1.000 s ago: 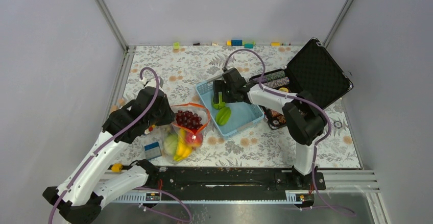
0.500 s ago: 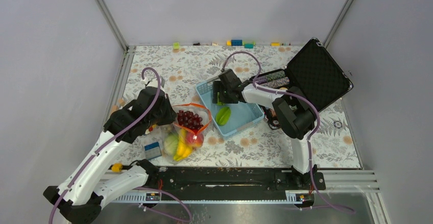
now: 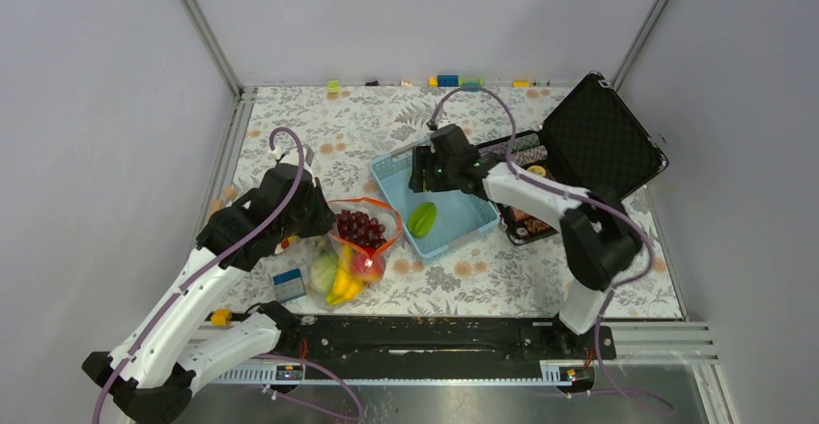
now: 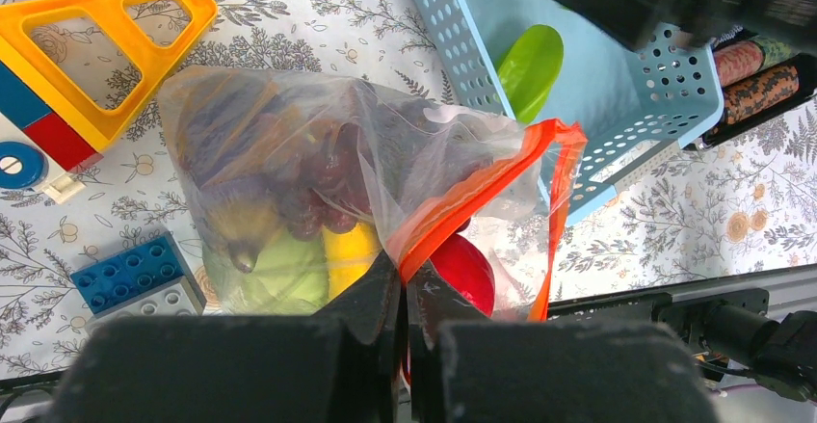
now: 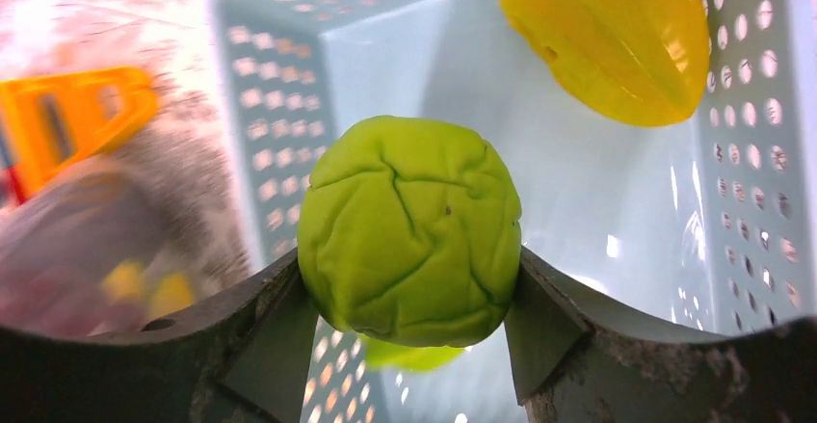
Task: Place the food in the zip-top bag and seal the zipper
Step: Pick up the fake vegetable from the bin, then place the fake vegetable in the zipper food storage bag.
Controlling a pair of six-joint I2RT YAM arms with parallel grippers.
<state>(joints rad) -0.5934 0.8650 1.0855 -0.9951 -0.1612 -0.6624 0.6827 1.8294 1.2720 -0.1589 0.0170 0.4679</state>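
The clear zip-top bag (image 3: 359, 248) lies left of the blue basket, mouth toward it. It holds food: purple grapes (image 3: 355, 224), a red apple (image 3: 368, 263), a yellow banana (image 3: 344, 285) and a pale green head (image 3: 323, 271). My left gripper (image 4: 405, 283) is shut on the orange-red zipper (image 4: 472, 192) at the bag's (image 4: 318, 172) near corner, and the mouth gapes. My right gripper (image 5: 409, 274) is shut on a wrinkled green ball (image 5: 409, 221), held above the basket (image 5: 540, 153). A smooth ribbed green piece (image 3: 422, 218) lies in the basket; it is partly hidden in the right wrist view.
The light-blue perforated basket (image 3: 464, 221) sits mid-table. An open black case (image 3: 599, 139) with poker chips (image 3: 522, 154) stands at its right. Toy blocks (image 4: 135, 274) and an orange triangle frame (image 4: 106, 47) lie left of the bag. Small blocks (image 3: 447, 81) line the far edge.
My right gripper has closed on the wrinkled green ball in the basket and raised it, shifting slightly right. The left gripper and the bag have stayed put.
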